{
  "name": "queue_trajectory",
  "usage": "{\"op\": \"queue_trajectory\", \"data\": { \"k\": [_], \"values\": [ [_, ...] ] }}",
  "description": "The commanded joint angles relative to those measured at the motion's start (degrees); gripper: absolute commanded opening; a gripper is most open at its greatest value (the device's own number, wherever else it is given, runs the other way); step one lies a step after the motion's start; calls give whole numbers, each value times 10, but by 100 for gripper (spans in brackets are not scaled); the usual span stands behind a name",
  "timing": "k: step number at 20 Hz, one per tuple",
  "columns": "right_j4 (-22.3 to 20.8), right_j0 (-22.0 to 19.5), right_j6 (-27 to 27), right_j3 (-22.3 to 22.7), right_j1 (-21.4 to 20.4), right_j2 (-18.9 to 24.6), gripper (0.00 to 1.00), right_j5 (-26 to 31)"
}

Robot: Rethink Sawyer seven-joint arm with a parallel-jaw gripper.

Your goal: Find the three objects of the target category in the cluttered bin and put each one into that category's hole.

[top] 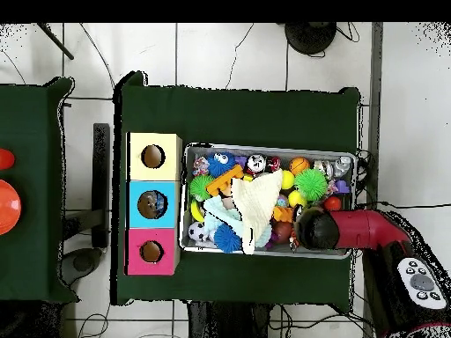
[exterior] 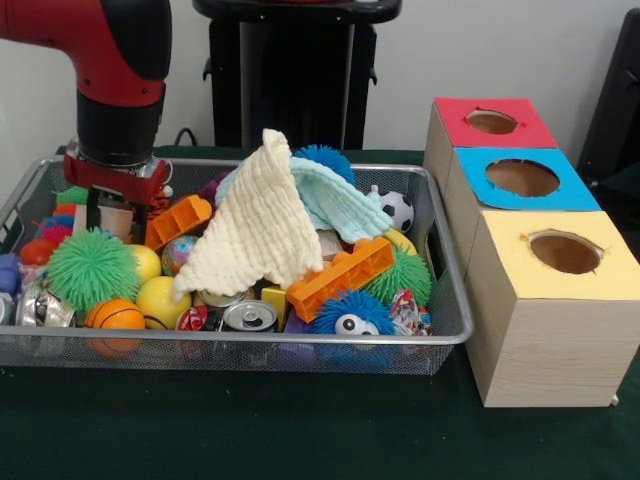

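Wire-mesh bin (exterior: 455, 330) is full; the gripper (exterior: 118, 212) is down at its 9 o'clock end, fingers open, perhaps around a wooden block (exterior: 113, 220); all holes apparently await objects.

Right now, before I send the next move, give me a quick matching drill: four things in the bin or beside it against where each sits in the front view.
Things:
1. cream waffle-weave cloth
2. small black-and-white soccer ball
3. yellow-topped wooden box
4. spiky green rubber ball

Places:
A. nearest the camera in the row of boxes
B. draped over the middle of the wire mesh bin
C. bin's left part, below the gripper
D. bin's far right corner

Pairs: 1-B, 2-D, 3-A, 4-C
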Motion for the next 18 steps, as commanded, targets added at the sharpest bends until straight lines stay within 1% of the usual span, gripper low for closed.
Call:
{"op": "queue_trajectory", "data": {
  "k": [1, 6, 9, 12, 13, 15, 18],
  "values": [
    [-44, 4, -51, -23, 65, 28, 100, -31],
    [-42, -2, -56, -24, 64, 33, 100, -23],
    [-55, 12, -29, -30, 59, 12, 100, -40],
    [-72, 31, 5, -55, 81, -10, 100, -71],
    [-74, 32, 9, -64, 92, -11, 100, -77],
    [-77, 38, 18, -76, 108, -15, 100, -85],
    [-82, 58, 47, -88, 120, -37, 100, -96]
  ]
}}
